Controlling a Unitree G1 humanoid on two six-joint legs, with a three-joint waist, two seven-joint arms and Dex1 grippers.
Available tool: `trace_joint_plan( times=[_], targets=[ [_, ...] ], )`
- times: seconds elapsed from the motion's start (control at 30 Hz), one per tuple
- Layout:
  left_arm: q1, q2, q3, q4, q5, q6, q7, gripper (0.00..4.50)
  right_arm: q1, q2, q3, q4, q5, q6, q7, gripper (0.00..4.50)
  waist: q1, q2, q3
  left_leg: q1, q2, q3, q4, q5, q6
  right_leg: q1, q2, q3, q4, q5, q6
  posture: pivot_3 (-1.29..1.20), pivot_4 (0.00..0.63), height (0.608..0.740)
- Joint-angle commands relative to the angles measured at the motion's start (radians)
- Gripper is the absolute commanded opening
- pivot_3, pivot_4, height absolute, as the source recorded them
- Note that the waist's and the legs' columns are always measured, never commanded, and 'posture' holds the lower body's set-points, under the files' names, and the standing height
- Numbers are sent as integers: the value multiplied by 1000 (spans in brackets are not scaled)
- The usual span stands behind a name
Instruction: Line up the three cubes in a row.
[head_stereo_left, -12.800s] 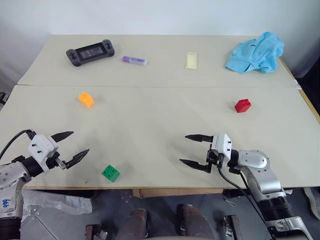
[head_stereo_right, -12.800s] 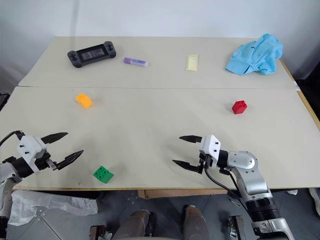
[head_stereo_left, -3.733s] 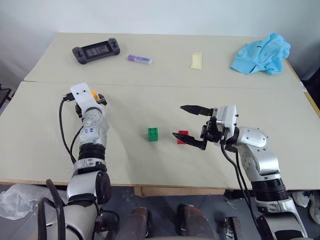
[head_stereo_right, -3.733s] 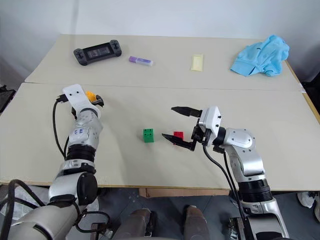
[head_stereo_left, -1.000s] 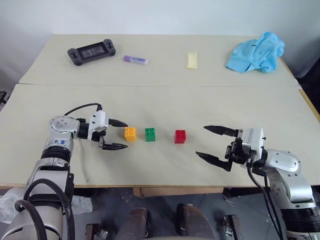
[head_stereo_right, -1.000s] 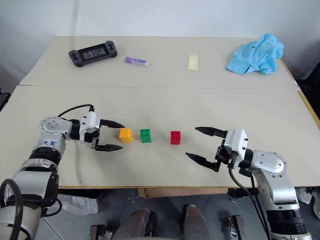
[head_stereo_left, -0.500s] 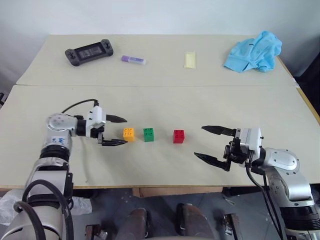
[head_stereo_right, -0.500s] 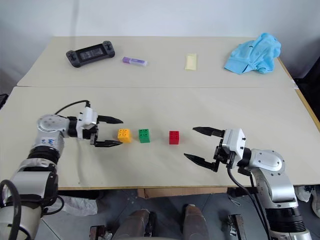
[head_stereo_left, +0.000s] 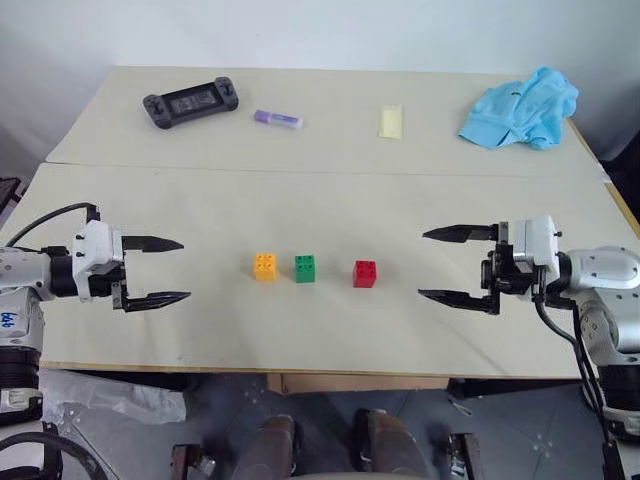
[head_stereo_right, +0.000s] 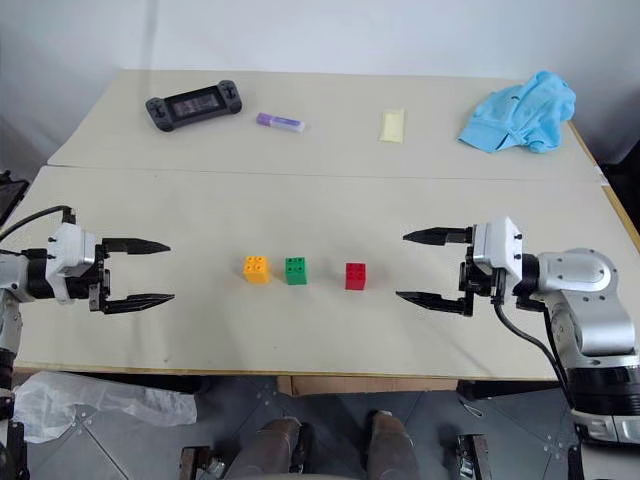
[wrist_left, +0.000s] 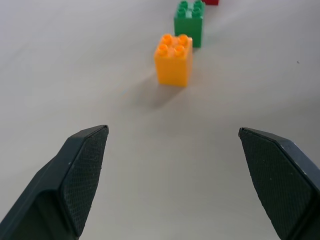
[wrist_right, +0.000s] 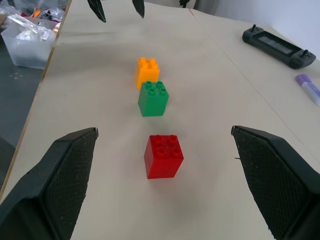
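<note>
Three cubes sat in one straight row on the table (head_stereo_left: 330, 210): orange cube (head_stereo_left: 264, 266) just left of the green cube (head_stereo_left: 305, 268), red cube (head_stereo_left: 365, 273) a bit further to its right. Row ran left to right, straight between both pincers. Left gripper (head_stereo_left: 160, 270) hung well left of the green cube, right gripper (head_stereo_left: 455, 264) well right, slightly nearer; both wide open, empty. Looks done; only that wider red gap might need closing, a job for the right arm.

Orange cube (head_stereo_left: 265, 266), green cube (head_stereo_left: 305, 268), red cube (head_stereo_left: 366, 273) in a row mid-frame, my spread grippers (head_stereo_left: 152, 271) (head_stereo_left: 455, 264) flanking.
</note>
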Motion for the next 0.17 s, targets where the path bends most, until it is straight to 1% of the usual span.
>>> trace_joint_plan(
  times=[0.03, 0.17],
  targets=[
    [22, 38, 39, -19, 17, -14, 59, 4442, -26, -10, 4, 30, -13, -18, 30, 4500, -2, 0, 0, 0, 0, 0, 0, 0, 0, 0, 0, 0, 0, 0, 0, 0, 150, 740],
    [50, 52, 33, -14, 62, -67, 102, 4442, -29, 9, 6, 59, -27, -44, 29, 4500, -6, 0, 0, 0, 0, 1, 0, 0, 0, -1, 0, 0, 0, 0, 0, 0, 150, 740]
  ],
)
